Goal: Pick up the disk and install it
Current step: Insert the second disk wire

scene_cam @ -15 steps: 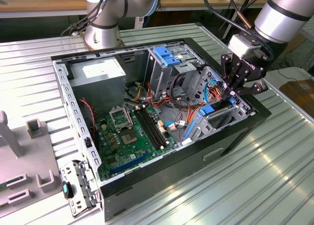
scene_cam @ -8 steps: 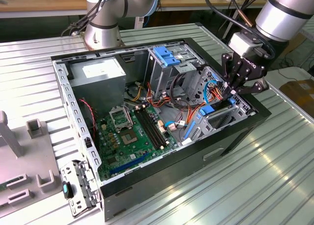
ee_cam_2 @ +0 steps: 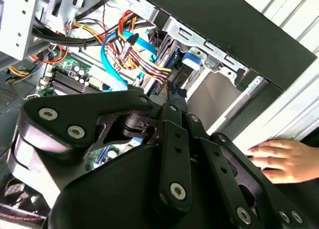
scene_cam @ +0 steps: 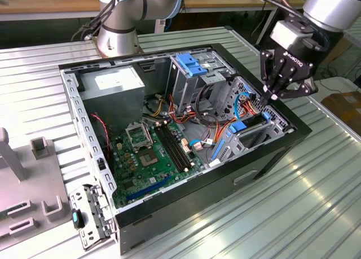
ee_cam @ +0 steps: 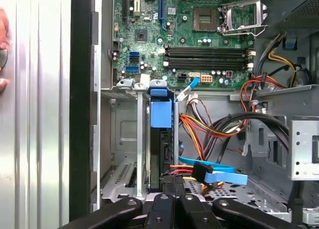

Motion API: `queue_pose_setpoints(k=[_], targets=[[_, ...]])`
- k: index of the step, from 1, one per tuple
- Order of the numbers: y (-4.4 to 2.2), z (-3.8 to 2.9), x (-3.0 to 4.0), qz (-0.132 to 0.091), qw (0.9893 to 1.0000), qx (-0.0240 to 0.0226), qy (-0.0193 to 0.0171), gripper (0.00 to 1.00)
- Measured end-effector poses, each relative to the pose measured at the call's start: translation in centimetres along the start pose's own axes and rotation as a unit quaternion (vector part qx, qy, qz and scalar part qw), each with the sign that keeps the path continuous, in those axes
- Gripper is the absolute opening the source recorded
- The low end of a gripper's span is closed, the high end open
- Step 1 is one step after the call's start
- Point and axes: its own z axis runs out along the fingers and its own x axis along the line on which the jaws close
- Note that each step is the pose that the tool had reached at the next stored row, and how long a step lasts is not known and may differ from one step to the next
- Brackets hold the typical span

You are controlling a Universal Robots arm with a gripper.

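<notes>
Lying open on the ribbed metal bench, the black computer case shows its insides to the exterior view. Going from that view's left, a grey fixture block stands on the bench beside the case, then comes the grey power supply box with its white sticker in the case's far corner, the green motherboard on the case floor, and a blue latch plate on top of the upper drive cage. Further to the exterior view's right, the gripper hangs over the lower drive cage at the case's edge, its fingers drawn close together with the tips beside the orange and blue cables; nothing shows between them. The disk sits upright on edge in a slot of that cage, seen in the first wrist view as a dark drive with a bright blue carrier tab at its end, directly ahead of the gripper. In the second wrist view the gripper tips reach next to the blue tab of the disk, and a person's hand rests on the bench outside the case wall.
</notes>
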Motion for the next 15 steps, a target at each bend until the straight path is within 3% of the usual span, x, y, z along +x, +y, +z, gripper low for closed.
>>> queue_pose_setpoints(k=[2,8,11,15], targets=[[0.02,-0.27,-0.74,0.0,1.0,-0.0057,0.0,0.11],[0.04,-1.27,-1.81,0.0,1.0,-0.0085,0.0,0.11],[0.31,-0.94,-2.24,0.0,0.9999,-0.0152,0.0001,0.11],[0.3,-0.78,-2.79,0.0,0.9999,-0.0152,0.0013,0.11]])
